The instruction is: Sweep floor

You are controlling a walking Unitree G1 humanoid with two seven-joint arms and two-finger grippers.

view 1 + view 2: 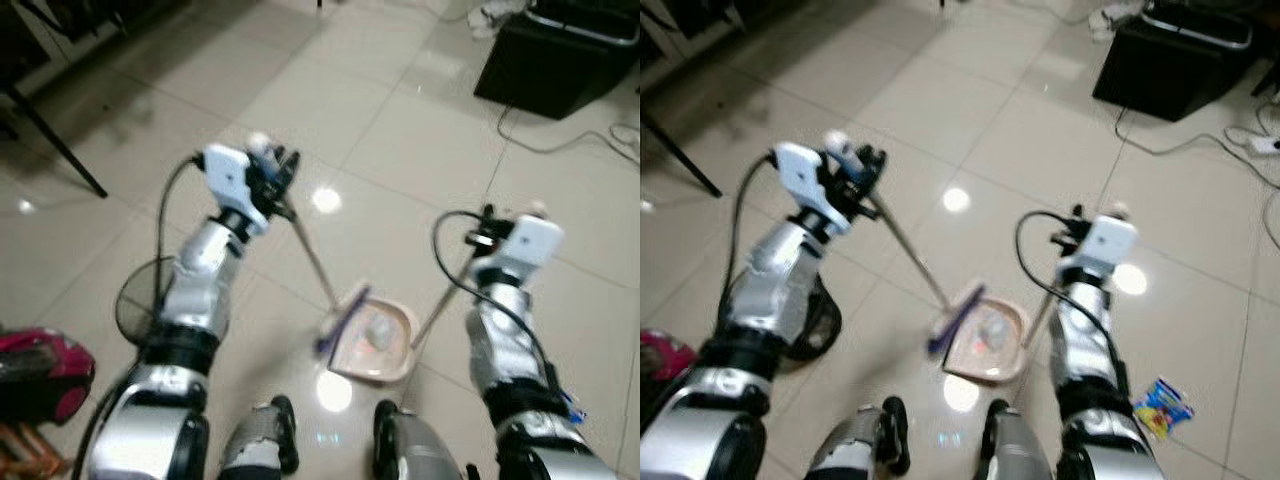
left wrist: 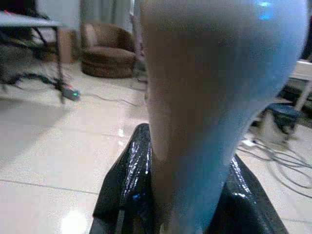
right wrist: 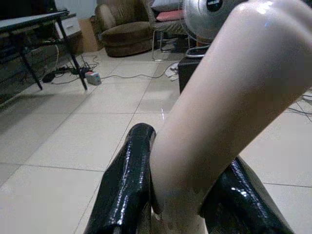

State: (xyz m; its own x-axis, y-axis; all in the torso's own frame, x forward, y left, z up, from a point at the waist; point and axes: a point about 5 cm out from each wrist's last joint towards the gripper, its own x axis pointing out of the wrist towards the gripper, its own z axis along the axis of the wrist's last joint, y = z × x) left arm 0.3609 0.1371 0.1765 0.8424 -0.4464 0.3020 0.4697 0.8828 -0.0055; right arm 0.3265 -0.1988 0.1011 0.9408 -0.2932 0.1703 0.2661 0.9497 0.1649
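Broom (image 1: 335,322) head against pink dustpan (image 1: 385,345) on floor.

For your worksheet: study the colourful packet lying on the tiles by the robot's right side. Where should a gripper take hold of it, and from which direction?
The packet lies flat on the tile floor, so come straight down from above and pinch across its narrower width near the middle. Its thin, flat pose leaves no side to grab. Both grippers are already occupied.

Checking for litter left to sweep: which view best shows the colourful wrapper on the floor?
The right eye view: the colourful wrapper lies whole on the tiles beside the right arm. In the left eye view, just a sliver peeks out behind that arm.
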